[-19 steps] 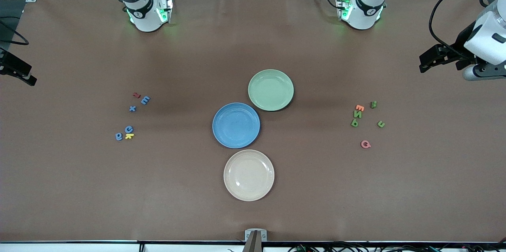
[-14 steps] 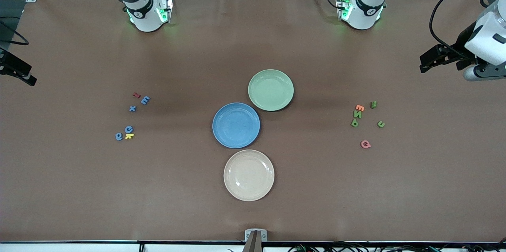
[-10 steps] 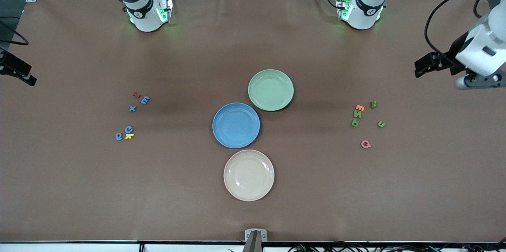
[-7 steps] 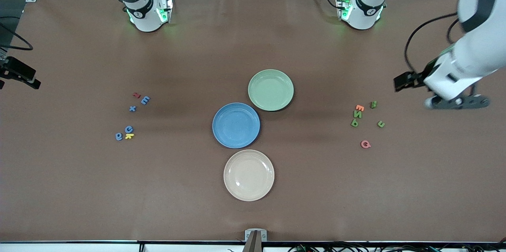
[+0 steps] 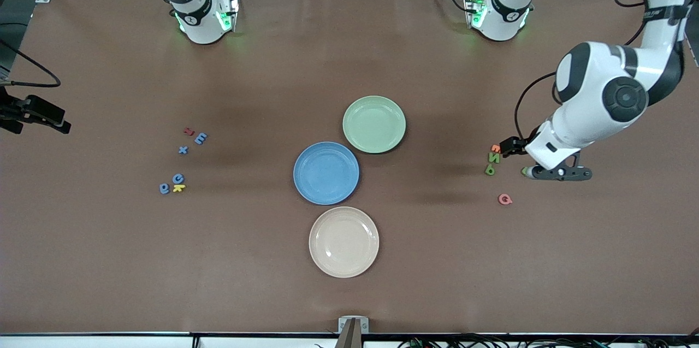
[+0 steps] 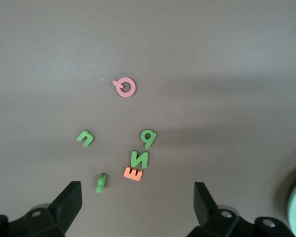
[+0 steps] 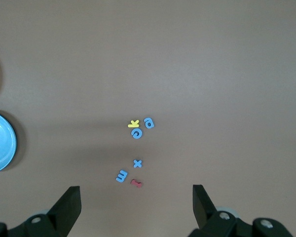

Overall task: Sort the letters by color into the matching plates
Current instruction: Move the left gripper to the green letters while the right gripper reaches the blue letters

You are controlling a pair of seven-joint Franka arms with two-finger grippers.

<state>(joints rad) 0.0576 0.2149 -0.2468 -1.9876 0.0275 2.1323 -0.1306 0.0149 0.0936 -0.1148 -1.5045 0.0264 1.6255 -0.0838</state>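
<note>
The pale green plate (image 5: 374,124), blue plate (image 5: 326,173) and cream plate (image 5: 343,241) stand empty mid-table. Toward the left arm's end lie green letters (image 6: 139,158), an orange E (image 6: 133,174) and a pink Q (image 5: 505,199). My left gripper (image 6: 137,192) hangs open over this cluster (image 5: 493,158), nothing between its fingers. Toward the right arm's end lie blue letters (image 5: 201,138), a red one (image 5: 189,131) and a yellow k (image 5: 178,188). My right gripper (image 7: 135,193) is open and high, above the table's end (image 5: 35,114), apart from those letters (image 7: 136,133).
The blue plate lies close to both the green and the cream plate. The bases (image 5: 202,15) (image 5: 499,12) of two other arms stand at the table's edge farthest from the front camera. Brown table (image 5: 349,64) lies bare between the plates and each letter cluster.
The left arm has swung in from the table's end and come down over the green letters, covering some of them. The right gripper has shifted slightly inward. No letter has moved.
</note>
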